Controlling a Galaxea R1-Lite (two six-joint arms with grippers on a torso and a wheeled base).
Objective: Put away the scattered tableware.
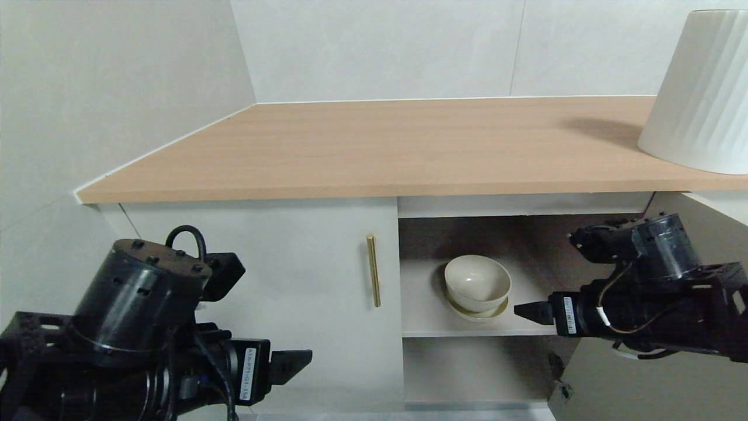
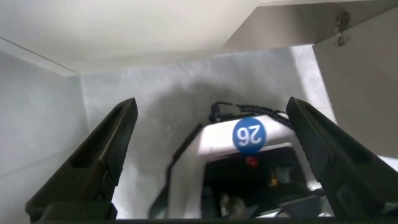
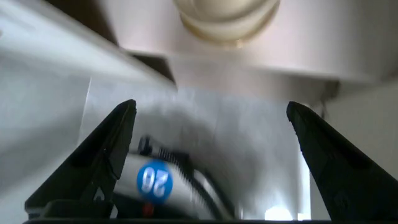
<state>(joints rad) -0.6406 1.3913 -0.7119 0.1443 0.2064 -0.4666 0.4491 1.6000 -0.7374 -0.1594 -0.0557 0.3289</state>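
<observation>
A cream bowl (image 1: 477,283) rests on a matching saucer (image 1: 476,311) on the middle shelf (image 1: 426,318) of the open cabinet; the same bowl (image 3: 225,14) appears in the right wrist view. My right gripper (image 1: 529,311) hovers just in front of the shelf, to the right of the bowl, open and empty (image 3: 211,165). Low at the left, in front of the closed cabinet door (image 1: 263,275), my left gripper (image 1: 292,362) is open and holds nothing (image 2: 214,165).
A wooden countertop (image 1: 380,146) spans above the cabinet, with a white ribbed lampshade (image 1: 701,93) at its right end. A brass handle (image 1: 373,270) runs down the closed door. A lower shelf (image 1: 473,368) lies beneath the bowl. The open right door (image 1: 660,380) stands behind my right arm.
</observation>
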